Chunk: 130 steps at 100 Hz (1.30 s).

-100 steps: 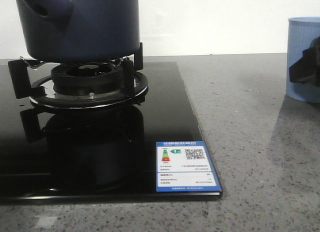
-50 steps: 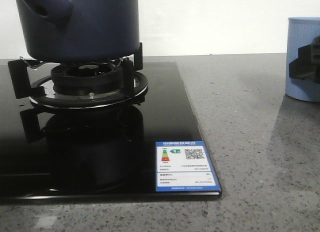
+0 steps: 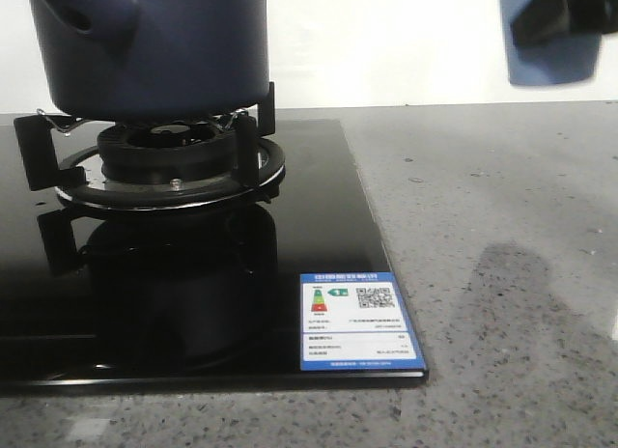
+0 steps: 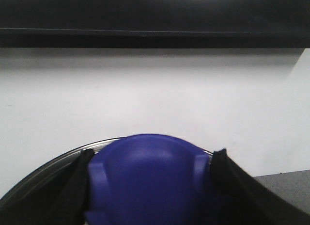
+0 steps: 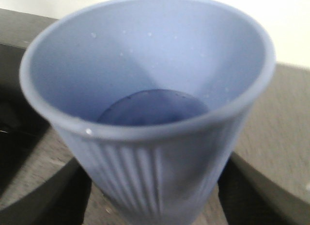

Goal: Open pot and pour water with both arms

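The large round dark navy-blue pot (image 3: 150, 47) sits on the black gas burner (image 3: 169, 158) at upper left of the front view, its top cut off. The pale blue ribbed cup (image 5: 145, 108), blurred at upper right there, holds a little water; the right gripper (image 5: 152, 196) clamps it. The left gripper (image 4: 150, 186) clasps a rounded blue knob (image 4: 150, 179) over a glass lid (image 4: 48, 164).
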Each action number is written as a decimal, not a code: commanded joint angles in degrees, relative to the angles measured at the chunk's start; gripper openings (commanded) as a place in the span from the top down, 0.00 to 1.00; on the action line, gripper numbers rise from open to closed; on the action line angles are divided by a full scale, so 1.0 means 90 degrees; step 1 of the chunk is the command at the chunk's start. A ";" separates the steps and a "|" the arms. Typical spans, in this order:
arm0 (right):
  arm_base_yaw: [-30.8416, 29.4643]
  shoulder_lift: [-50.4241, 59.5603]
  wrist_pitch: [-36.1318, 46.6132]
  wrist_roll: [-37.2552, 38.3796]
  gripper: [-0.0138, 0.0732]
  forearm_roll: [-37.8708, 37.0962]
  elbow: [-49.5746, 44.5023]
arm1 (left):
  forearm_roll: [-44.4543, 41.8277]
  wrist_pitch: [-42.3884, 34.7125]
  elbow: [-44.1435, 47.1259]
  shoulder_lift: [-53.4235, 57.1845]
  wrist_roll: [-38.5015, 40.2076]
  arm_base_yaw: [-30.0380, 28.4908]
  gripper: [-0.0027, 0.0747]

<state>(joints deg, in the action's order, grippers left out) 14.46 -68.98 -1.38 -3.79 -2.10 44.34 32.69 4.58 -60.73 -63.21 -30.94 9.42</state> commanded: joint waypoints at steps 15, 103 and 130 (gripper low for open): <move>0.0672 -0.0247 -0.0782 -0.0017 0.50 -0.0959 0.1712 | 0.0050 -0.0722 -0.0231 0.0181 -0.0027 -0.0013 0.45; 0.2787 -0.2407 -0.2499 -0.0266 0.50 -0.5623 0.4716 | 0.0046 -0.0722 -0.0231 0.0181 -0.0027 -0.0013 0.45; 0.2866 -0.2664 -0.1916 -0.0266 0.50 -0.7738 0.4716 | 0.0046 -0.0722 -0.0231 0.0181 -0.0027 -0.0013 0.45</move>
<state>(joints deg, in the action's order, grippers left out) 40.19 -95.18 -23.08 -5.75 -62.67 84.37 32.69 4.23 -60.73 -63.21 -30.94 9.42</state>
